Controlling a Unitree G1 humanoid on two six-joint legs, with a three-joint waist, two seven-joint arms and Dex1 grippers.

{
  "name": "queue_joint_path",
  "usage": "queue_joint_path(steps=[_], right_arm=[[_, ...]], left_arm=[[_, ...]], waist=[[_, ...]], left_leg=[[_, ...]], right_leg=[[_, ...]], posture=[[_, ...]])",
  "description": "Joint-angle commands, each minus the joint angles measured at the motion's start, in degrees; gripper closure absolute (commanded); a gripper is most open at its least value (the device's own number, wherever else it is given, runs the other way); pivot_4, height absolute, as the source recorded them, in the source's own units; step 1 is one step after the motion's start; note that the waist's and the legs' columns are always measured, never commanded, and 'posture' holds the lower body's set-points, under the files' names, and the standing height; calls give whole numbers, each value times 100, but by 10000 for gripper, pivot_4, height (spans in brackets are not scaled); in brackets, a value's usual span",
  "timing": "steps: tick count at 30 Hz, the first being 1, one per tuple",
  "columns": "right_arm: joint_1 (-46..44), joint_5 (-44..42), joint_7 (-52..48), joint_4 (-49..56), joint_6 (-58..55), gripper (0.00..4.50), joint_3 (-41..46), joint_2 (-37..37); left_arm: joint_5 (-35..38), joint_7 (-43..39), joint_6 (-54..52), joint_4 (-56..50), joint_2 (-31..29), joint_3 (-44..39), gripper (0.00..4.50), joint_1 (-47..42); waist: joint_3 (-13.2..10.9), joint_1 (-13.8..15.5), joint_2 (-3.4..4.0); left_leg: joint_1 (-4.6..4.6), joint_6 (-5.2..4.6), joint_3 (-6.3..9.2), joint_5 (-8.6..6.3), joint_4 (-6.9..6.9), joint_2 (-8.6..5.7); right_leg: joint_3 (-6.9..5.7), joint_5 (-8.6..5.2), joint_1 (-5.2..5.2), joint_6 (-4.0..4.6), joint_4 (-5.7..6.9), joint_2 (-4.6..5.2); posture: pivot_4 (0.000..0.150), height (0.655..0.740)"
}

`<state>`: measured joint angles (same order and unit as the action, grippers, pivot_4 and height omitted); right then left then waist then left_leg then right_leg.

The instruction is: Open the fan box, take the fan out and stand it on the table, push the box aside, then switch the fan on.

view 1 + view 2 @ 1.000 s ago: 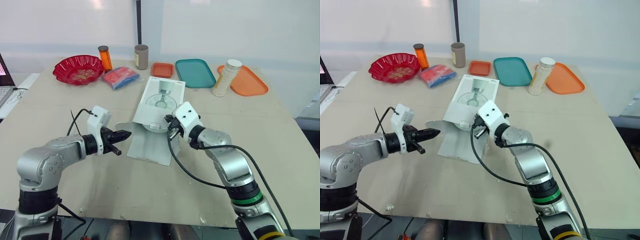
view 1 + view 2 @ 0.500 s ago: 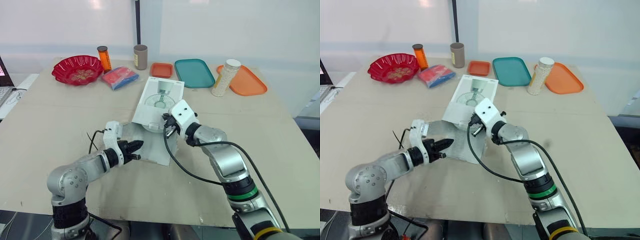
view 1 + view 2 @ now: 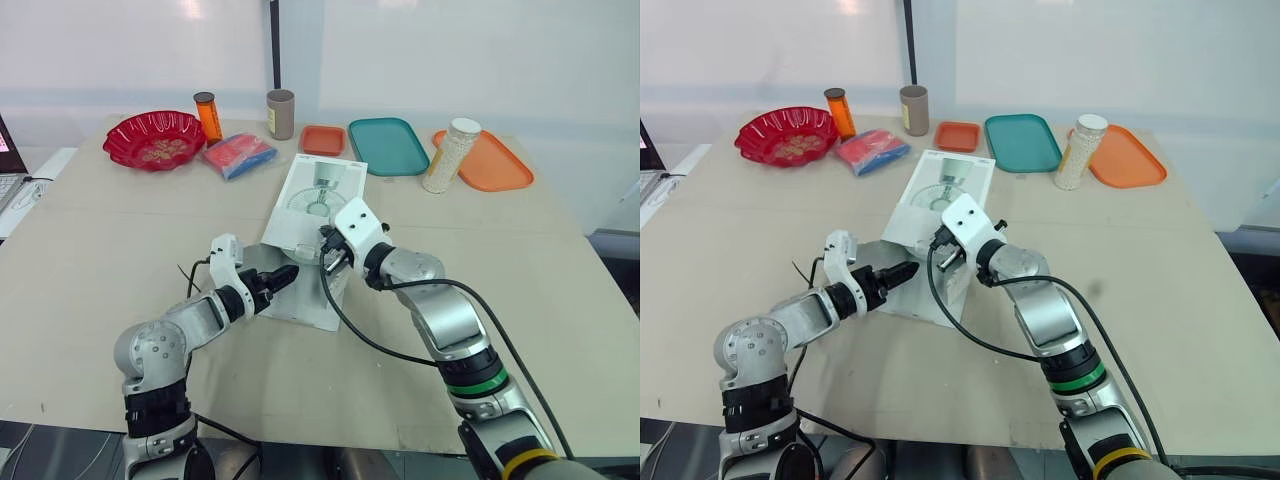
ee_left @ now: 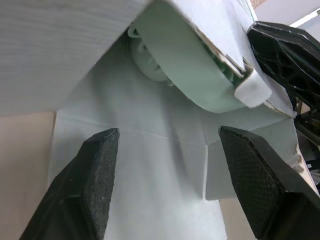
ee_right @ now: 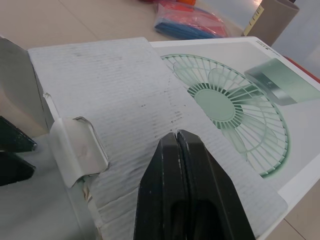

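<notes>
The white fan box (image 3: 318,200) lies flat mid-table, a fan printed on its lid, with its near end open and a flap (image 3: 300,305) spread on the table. Inside the opening shows the pale green fan (image 4: 185,75). My left gripper (image 3: 282,276) is at that open end, its fingers (image 4: 95,170) spread apart and open with nothing between them, pointing at the fan. My right gripper (image 3: 328,257) is shut, its tip (image 5: 177,135) resting on the box lid near the front edge.
Along the far side stand a red bowl (image 3: 155,138), an orange bottle (image 3: 209,115), a grey cup (image 3: 281,112), a blue and red packet (image 3: 240,155), a small orange tray (image 3: 323,139), a teal tray (image 3: 389,146), a white jar (image 3: 451,155) and an orange tray (image 3: 495,165).
My left gripper has swung in from the left to the box's open end and its fingers have spread. The right gripper has stayed shut on the lid, shifting slightly left.
</notes>
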<state>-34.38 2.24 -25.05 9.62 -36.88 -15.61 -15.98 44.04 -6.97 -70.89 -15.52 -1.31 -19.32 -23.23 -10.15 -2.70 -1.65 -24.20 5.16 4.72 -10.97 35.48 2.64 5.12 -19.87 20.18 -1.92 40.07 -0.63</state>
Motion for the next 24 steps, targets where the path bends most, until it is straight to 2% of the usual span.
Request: queue_joint_path(steps=[1, 6, 9, 10, 24], right_arm=[[-13, 48, -11, -39, -28, 45000, -71, 34], [-38, 82, -23, -69, -10, 45000, -62, 26], [-69, 91, -41, -100, 11, 45000, -59, 24], [-73, 93, -51, -99, 16, 45000, -61, 21], [5, 177, -129, -36, 31, 45000, -101, 13]], left_arm=[[9, -6, 327, 308, 21, -17, 10616, -329], [109, 158, 439, 406, 175, -128, 10616, -257], [-21, 147, 524, 407, 106, 22, 4250, -182], [-31, 147, 560, 435, 102, 29, 319, -198], [562, 213, 546, 677, 285, -208, 319, -301]], waist=[[0, 2, 0], [0, 5, 0], [0, 3, 0], [0, 3, 0], [0, 7, 0]], left_leg=[[0, 0, 0, 0, 0, 0], [-1, 1, 1, 0, -1, -1], [-1, 1, 0, 1, -1, -1], [-1, 1, 0, 1, -1, -1], [-1, 5, 1, 3, -2, -1]], right_leg=[[1, 0, 0, 0, 0, 0], [-1, 0, 0, 0, -2, 1], [0, 0, 0, 0, -1, 1], [0, 0, 0, 0, -1, 1], [-1, 0, 0, -1, -1, 2]], posture=[[1500, 7400], [1500, 7400], [1500, 7400], [1500, 7400], [1500, 7400]])
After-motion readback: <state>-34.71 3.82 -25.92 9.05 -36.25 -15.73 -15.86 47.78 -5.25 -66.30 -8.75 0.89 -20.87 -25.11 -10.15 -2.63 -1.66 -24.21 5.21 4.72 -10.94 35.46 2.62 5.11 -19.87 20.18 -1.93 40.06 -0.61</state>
